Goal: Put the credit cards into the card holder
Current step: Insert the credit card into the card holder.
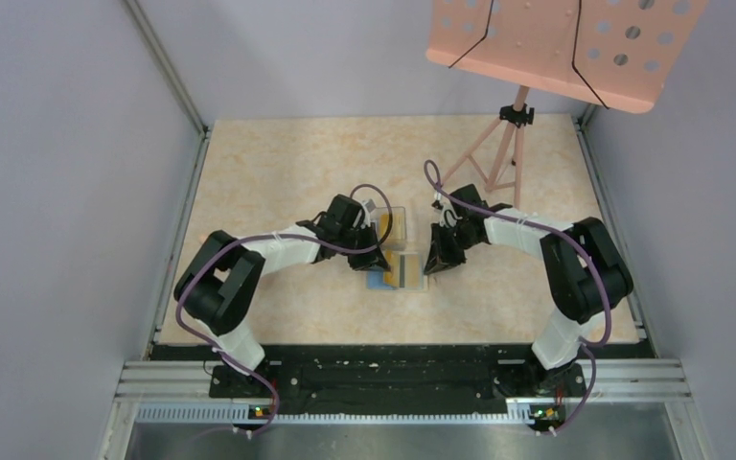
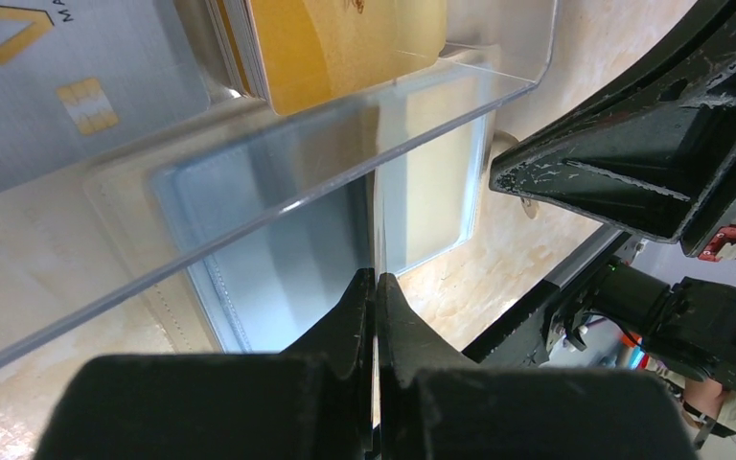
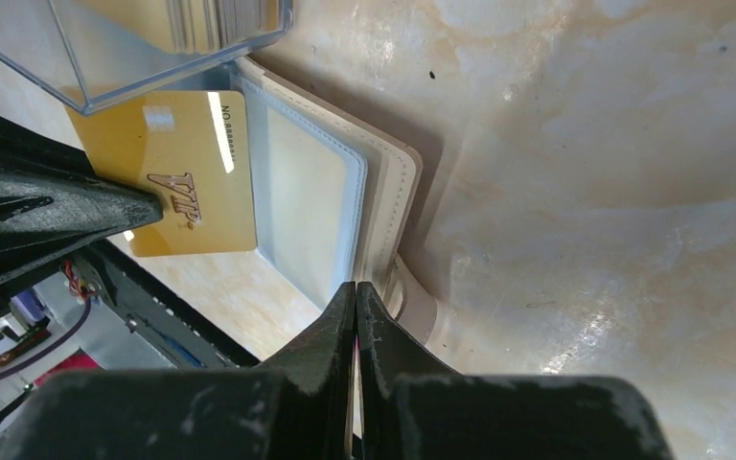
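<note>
The card holder (image 3: 398, 182) lies open on the surface (image 3: 585, 192) with its light blue inside up and its tan stitched rim showing, one end right beside the wall of the clear box (image 2: 249, 192). A gold card (image 3: 177, 182) marked VIP sits just beside the holder's blue pocket, one edge meeting or overlapping the pocket's rim; whether it has entered a slot I cannot tell. The left gripper (image 2: 376, 280) has its jaws closed on that card, which its own wrist view shows only as a thin line running out from the tips over the holder. The right gripper (image 3: 356, 287) has its jaws pressed fully together, tips at the holder's opposite edge by the tan flap; whether they pinch a layer or merely press on it is unclear. Beyond the holder, inside the box, stand stacked gold cards (image 2: 345, 38) and a silver card (image 2: 57, 86). The likely trouble is that the thin card, held by one edge, pivots or slips in the jaws if it catches the stitched rim instead of the slot. The light holder could also slide or fold shut if the right tips are not pinning it. With the box wall right beside the holder and both grippers near each other above it, a bump could shift the box.
</note>
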Controlling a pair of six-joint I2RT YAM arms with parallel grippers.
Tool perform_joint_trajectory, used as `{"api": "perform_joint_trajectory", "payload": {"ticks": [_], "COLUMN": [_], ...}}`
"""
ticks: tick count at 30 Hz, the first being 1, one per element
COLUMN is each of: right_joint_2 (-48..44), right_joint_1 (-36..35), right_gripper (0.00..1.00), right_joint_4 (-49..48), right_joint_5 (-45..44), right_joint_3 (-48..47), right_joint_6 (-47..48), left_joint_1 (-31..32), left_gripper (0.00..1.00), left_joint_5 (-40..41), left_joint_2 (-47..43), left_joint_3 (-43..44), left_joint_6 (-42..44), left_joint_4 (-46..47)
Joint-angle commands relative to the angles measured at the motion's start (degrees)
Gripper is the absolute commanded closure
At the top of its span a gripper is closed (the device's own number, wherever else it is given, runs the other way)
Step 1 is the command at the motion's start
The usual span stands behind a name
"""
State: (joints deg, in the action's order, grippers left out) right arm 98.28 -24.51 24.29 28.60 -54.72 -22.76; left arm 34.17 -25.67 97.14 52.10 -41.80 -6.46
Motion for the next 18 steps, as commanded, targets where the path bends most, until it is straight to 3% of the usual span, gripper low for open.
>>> {"api": "perform_joint_trajectory", "payload": {"ticks": [1, 18], "right_joint_2": [-0.05, 2.47], "right_joint_1": [0.34, 0.34], "right_gripper": [1.0, 1.0], "right_joint_4": [-1.89, -2.44], "right_joint_5": [0.23, -0.38], "right_joint_3": [0.74, 2.22], "right_joint_6": [0.19, 0.19], "left_joint_1": [0.24, 0.96], "left_gripper": [1.0, 1.0], "left_joint_5": [-0.54, -5.24], "left_joint_2": [1.97, 5.02], "left_joint_3": [2.0, 2.13], "left_joint_6": [1.21, -1.95], "left_joint_4": [0.42, 5.94]}}
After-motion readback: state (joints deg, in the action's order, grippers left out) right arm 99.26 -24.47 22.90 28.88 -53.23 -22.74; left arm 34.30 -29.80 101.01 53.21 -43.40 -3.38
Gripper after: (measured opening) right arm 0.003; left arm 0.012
